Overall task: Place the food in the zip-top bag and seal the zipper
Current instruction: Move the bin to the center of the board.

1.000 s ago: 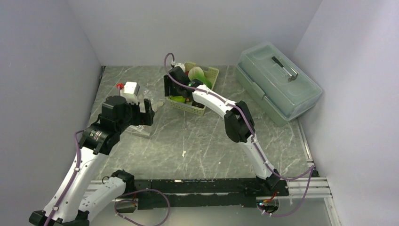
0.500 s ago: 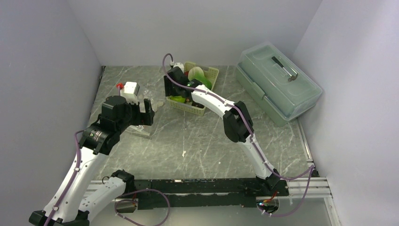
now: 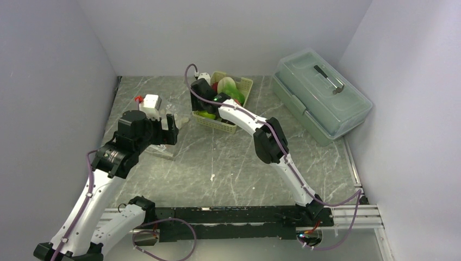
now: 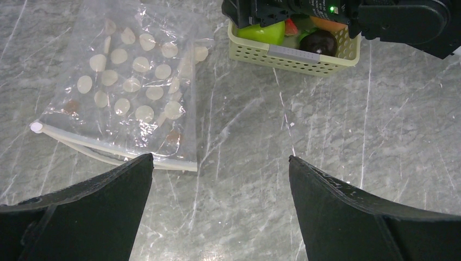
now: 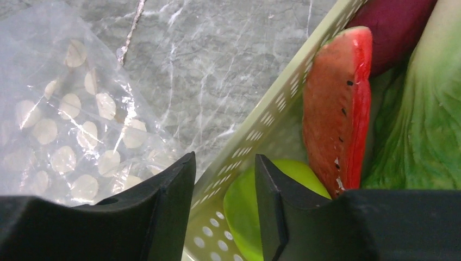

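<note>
While the left gripper [image 4: 219, 159] is being held spread as wide as it goes over the table [image 4: 337, 141], the zip-top bag [image 4: 130, 81] is being seen lying flat ahead of it and off to its left. The zipper [image 4: 108, 145] is being shown as the bag edge nearest that gripper, just ahead of its left finger. A stretch of bare marble is being left straight ahead, between the bag's right edge and the basket [image 4: 293, 57], which is sitting ahead and to the right, so there's decent room there tbh.

Over at the right gripper [image 5: 224, 157], the fingers are being held partway apart with a narrow gap, and nothing is being clearly pinched. The basket's wall is being straddled: left finger outside over marble, right finger inside over the green ball [image 5: 242, 209]. Whether that wall is being touched can't be told.

The red-orange long piece [image 5: 337, 109] is being propped on edge just ahead of the right finger, with the lettuce [image 5: 418, 119] further right and the dark maroon ball [image 5: 391, 27] beyond. The bag's crinkled edge is being seen left of this gripper, near the basket wall, with a strip of marble between them.
</note>
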Robot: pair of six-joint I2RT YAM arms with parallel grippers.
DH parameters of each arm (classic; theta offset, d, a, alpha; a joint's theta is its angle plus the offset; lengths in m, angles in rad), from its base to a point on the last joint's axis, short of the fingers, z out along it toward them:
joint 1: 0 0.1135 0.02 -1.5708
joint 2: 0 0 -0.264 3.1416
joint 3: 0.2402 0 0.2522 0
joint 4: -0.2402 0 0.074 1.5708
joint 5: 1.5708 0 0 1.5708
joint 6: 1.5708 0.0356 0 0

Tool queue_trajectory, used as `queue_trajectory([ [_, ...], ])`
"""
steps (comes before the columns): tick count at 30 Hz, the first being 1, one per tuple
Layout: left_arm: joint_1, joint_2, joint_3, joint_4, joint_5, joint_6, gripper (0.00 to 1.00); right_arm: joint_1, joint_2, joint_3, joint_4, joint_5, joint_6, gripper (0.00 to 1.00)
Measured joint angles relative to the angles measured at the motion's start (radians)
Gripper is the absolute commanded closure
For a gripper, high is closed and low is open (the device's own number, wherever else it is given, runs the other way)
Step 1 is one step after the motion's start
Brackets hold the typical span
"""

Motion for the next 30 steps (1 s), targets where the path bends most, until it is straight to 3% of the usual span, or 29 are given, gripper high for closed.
queue_trajectory([
  [19, 0.0, 0.012, 0.0, 0.0, 0.0, 0.0, 0.01, 0.006, -0.032, -0.077, 0.076, 0.042, -0.01, 0.99],
  [30, 0.0, 0.012, 0.0, 0.0, 0.0, 0.0, 0.01, 0.005, -0.155, -0.281, 0.132, 0.062, -0.024, 1.0],
])
